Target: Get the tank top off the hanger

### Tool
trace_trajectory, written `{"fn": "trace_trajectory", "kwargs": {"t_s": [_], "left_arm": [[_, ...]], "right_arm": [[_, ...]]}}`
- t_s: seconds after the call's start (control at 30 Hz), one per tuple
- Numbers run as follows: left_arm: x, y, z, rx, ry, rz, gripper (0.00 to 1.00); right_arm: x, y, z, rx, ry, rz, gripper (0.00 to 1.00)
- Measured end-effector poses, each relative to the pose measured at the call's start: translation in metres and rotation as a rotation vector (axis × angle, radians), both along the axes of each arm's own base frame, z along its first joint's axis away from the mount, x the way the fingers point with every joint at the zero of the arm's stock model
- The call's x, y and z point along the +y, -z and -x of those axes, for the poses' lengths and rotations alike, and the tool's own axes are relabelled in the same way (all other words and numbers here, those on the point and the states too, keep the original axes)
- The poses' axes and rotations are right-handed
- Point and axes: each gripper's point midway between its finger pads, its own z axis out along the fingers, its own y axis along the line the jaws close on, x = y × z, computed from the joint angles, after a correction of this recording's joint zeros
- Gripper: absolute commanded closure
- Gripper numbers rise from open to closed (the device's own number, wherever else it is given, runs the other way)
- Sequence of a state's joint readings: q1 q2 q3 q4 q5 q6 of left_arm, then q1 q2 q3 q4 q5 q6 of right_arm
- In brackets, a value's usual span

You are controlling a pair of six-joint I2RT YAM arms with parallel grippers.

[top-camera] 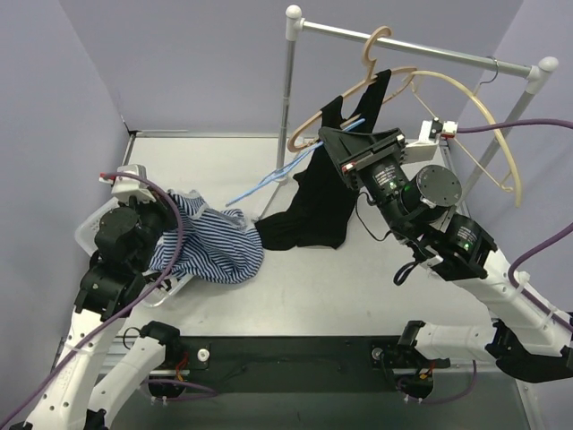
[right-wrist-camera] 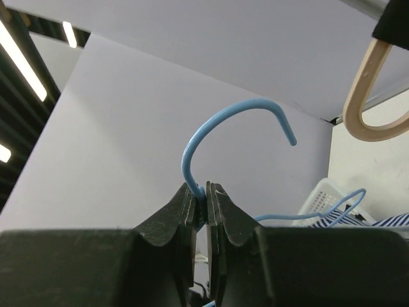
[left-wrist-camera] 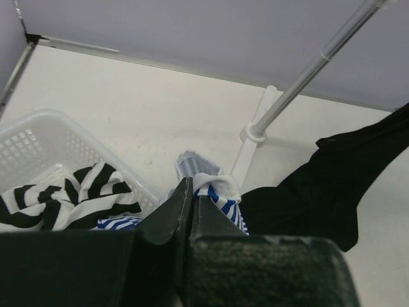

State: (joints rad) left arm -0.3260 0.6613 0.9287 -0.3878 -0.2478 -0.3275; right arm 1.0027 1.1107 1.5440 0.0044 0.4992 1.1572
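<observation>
1. I see lilac walls [top-camera: 179,63] around a pale table [top-camera: 340,287]. A rack [top-camera: 421,45] stands at the far side.
2. The tank top [top-camera: 210,246] is striped blue and white. It hangs bunched from my left gripper above the table at the left, partly over a white basket [left-wrist-camera: 38,137].
3. My left gripper [left-wrist-camera: 190,192] is pinched tight on a fold of the tank top.
4. My right gripper [right-wrist-camera: 206,192] is clamped on the blue hanger [right-wrist-camera: 255,101] just below its hook and holds it above the table.
5. I cannot tell whether a strap is on the hanger.
6. A black garment [top-camera: 313,206] hangs from the rack and trails onto the table.
</observation>
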Motion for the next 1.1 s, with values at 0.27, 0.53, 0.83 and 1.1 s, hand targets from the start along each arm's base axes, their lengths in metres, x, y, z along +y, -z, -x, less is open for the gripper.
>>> {"fn": "trace_trajectory", "kwargs": {"t_s": [0.27,0.53,0.83,1.1], "left_arm": [[0.045,-0.099,-0.003,-0.125,-0.219,-0.122,1.00],[0.114,-0.192,0.020,-0.235,-0.573,-0.320,1.00],[0.147,-0.183,0.021,-0.132,-0.756,-0.530,1.00],[0.168,-0.116,-0.048,0.053,-0.761,-0.581,1.00]], "right_arm": [[0.014,0.038,0.032,-0.095,-0.202,0.222,1.00],[0.007,0.100,0.061,-0.101,-0.322,0.329,1.00],[-0.011,0.124,0.073,-0.084,-0.323,0.327,1.00],[-0.011,0.173,0.077,-0.041,-0.352,0.381,1.00]]}}
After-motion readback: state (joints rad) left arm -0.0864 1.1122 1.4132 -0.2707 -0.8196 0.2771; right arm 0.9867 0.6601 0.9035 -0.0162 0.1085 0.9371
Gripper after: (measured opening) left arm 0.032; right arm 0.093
